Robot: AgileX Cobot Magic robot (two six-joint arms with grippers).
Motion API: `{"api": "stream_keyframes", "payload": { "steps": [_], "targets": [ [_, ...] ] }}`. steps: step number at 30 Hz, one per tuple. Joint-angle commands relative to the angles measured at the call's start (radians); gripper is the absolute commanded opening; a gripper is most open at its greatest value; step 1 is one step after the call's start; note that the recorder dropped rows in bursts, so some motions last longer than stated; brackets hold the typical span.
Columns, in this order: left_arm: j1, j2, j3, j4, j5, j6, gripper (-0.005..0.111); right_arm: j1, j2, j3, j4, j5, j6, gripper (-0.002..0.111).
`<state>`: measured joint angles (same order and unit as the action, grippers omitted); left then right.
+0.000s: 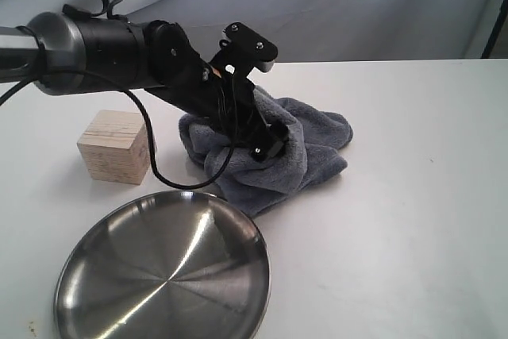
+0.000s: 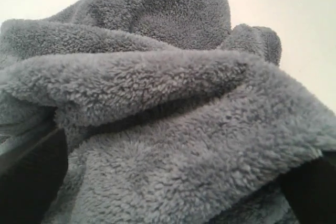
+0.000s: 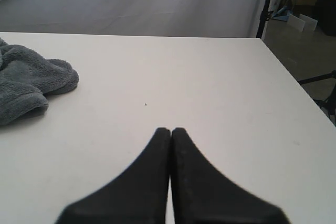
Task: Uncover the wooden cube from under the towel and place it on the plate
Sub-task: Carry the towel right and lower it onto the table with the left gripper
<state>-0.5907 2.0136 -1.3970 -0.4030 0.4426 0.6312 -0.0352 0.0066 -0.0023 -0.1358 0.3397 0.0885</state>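
The wooden cube (image 1: 115,147) stands uncovered on the white table, left of the towel and behind the plate (image 1: 163,275). The dark grey towel (image 1: 305,144) lies bunched up at the table's middle. My left gripper (image 1: 266,144) is pressed down into its left part. In the left wrist view the plush towel (image 2: 168,103) fills the frame, and my left gripper (image 2: 173,182) is open wide, one black finger at each lower corner with cloth between them. My right gripper (image 3: 171,129) is shut and empty over bare table, to the right of the towel (image 3: 26,82).
The left arm (image 1: 119,53) stretches from the left edge above the cube, with a black cable (image 1: 155,168) hanging beside the cube. The table's right edge (image 3: 294,93) shows in the right wrist view. A grey backdrop (image 1: 317,5) stands behind the table.
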Motion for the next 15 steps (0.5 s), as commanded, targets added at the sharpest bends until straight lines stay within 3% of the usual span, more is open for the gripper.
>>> {"api": "stream_keyframes", "payload": {
  "steps": [1, 4, 9, 15],
  "targets": [
    [-0.003, 0.01, 0.002, 0.102, 0.018, -0.001, 0.104, 0.004, -0.007, 0.002, 0.003, -0.012, -0.005, 0.0],
    [-0.003, 0.012, 0.002, 0.251, 0.1, -0.013, 0.104, 0.004, -0.007, 0.002, 0.003, -0.012, -0.005, 0.0],
    [-0.003, 0.012, 0.002, 0.505, 0.192, -0.19, 0.104, 0.004, -0.007, 0.002, 0.003, -0.012, -0.005, 0.0],
    [-0.003, -0.002, 0.002, 0.572, 0.232, -0.237, 0.104, 0.004, -0.007, 0.002, 0.003, -0.012, -0.005, 0.0]
  ]
}}
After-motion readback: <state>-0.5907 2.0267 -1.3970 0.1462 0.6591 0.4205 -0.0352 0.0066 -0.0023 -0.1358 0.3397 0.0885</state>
